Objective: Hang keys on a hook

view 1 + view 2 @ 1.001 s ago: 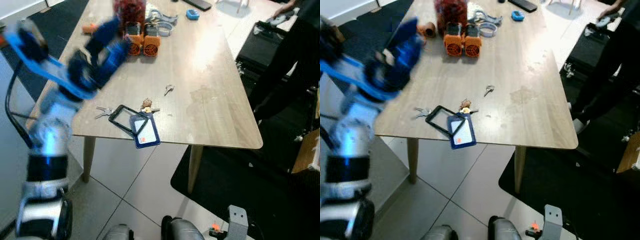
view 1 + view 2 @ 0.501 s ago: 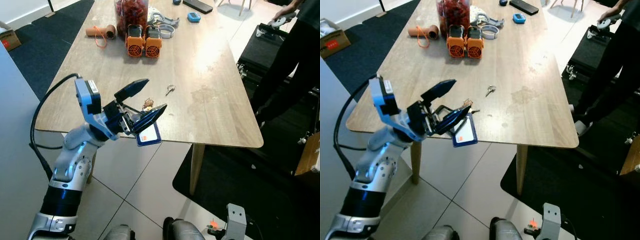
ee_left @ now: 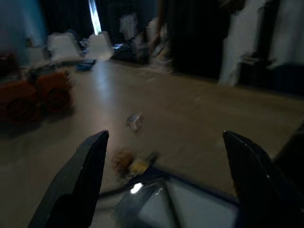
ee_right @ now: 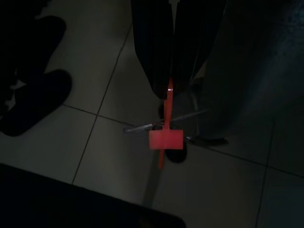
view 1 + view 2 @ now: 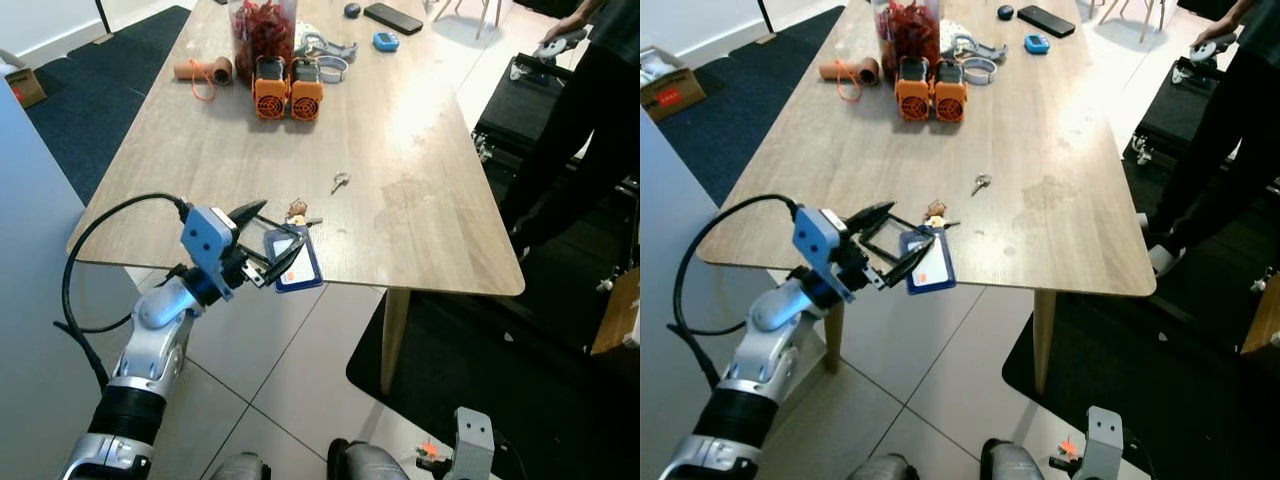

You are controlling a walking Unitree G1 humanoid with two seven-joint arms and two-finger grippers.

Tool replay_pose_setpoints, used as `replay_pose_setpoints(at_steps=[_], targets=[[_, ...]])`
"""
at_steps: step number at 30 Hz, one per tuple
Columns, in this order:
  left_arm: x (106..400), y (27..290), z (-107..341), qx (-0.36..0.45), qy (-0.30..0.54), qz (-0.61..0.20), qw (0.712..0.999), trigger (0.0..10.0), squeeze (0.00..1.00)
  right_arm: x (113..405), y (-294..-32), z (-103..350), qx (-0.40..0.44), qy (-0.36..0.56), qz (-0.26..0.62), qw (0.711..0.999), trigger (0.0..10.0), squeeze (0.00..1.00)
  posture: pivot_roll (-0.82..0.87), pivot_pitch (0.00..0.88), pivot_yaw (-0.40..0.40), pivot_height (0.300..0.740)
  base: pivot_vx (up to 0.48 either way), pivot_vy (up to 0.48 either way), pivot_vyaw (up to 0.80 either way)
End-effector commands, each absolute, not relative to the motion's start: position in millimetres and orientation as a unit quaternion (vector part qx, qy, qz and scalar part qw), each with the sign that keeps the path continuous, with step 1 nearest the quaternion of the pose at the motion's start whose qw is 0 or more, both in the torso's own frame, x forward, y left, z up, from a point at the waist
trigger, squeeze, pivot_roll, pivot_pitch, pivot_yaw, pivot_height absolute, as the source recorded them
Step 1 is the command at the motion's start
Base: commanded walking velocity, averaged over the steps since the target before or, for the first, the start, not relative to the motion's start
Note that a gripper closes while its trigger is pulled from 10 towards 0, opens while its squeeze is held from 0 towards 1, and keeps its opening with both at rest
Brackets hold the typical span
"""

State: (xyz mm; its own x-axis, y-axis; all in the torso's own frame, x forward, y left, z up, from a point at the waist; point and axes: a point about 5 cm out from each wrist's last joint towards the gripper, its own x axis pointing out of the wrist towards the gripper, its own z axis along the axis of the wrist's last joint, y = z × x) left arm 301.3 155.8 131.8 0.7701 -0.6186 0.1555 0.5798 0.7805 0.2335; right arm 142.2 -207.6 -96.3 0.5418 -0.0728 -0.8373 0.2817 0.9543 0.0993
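Room: tiled floor (image 5: 290, 370) under a long wooden worktop (image 5: 420, 230), dark carpet beyond it on both sides.
Left end effector (image 5: 268, 244): spread wide at the near edge of the worktop, fingers on either side of the blue card holder (image 5: 296, 262) and a black rectangular frame; nothing gripped yet.
Right end effector (image 4: 175, 71): hangs low over the floor, a red tag (image 4: 166, 139) dangling below it; I cannot tell whether it is released or clenched.
Keys (image 5: 296, 212): a small bunch with a brown fob, on the worktop just beyond the card holder.
Loose key (image 5: 339, 181): farther in, well apart from the bunch.
Risk, edge: the holder overhangs the near edge; a nudge could tip holder and keys onto the floor.
Risk, grasp: closing on the strap alone may let the bunch swing or slip.
Far end: two orange objects (image 5: 282, 88) and a jar; a person (image 5: 600, 90) at the far right.
Hook: none in sight.
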Motion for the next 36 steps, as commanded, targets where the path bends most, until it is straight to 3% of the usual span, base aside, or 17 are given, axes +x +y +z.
replay_pose_setpoints(at_steps=[1, 9, 15, 18, 27, 36], targets=[[297, 165, 105, 0.097, -0.065, -0.284, 0.952, 10.0, 0.00, 135, -208, -99, 0.117, 0.474, -0.111, 0.866, 10.0, 0.00, 0.09, 0.082, -0.054, 0.740, 0.000, 0.000, 0.00], [288, 182, 80, 0.015, -0.065, -0.195, 0.978, 10.0, 0.00, 134, -207, -99, 0.121, 0.474, -0.113, 0.865, 10.0, 0.00, 0.10, 0.081, -0.054, 0.740, 0.000, 0.000, 0.00], [278, 182, 77, -0.064, -0.088, -0.210, 0.972, 10.0, 0.00, 134, -207, -99, 0.123, 0.474, -0.114, 0.864, 10.0, 0.00, 0.09, 0.086, -0.054, 0.740, 0.000, 0.000, 0.00], [269, 177, 76, -0.093, -0.095, -0.255, 0.958, 10.0, 0.00, 133, -207, -100, 0.123, 0.475, -0.114, 0.864, 10.0, 0.00, 0.09, 0.089, -0.056, 0.740, 0.000, 0.000, 0.00], [248, 176, 55, -0.070, -0.062, -0.333, 0.938, 10.0, 0.00, 133, -208, -100, 0.125, 0.475, -0.115, 0.863, 10.0, 0.00, 0.09, 0.095, -0.057, 0.740, 0.000, 0.000, 0.00], [231, 192, 28, -0.025, -0.002, -0.305, 0.952, 10.0, 0.00, 131, -209, -100, 0.125, 0.478, -0.116, 0.862, 10.0, 0.00, 0.09, 0.095, -0.065, 0.740, 0.000, 0.000, 0.00]])
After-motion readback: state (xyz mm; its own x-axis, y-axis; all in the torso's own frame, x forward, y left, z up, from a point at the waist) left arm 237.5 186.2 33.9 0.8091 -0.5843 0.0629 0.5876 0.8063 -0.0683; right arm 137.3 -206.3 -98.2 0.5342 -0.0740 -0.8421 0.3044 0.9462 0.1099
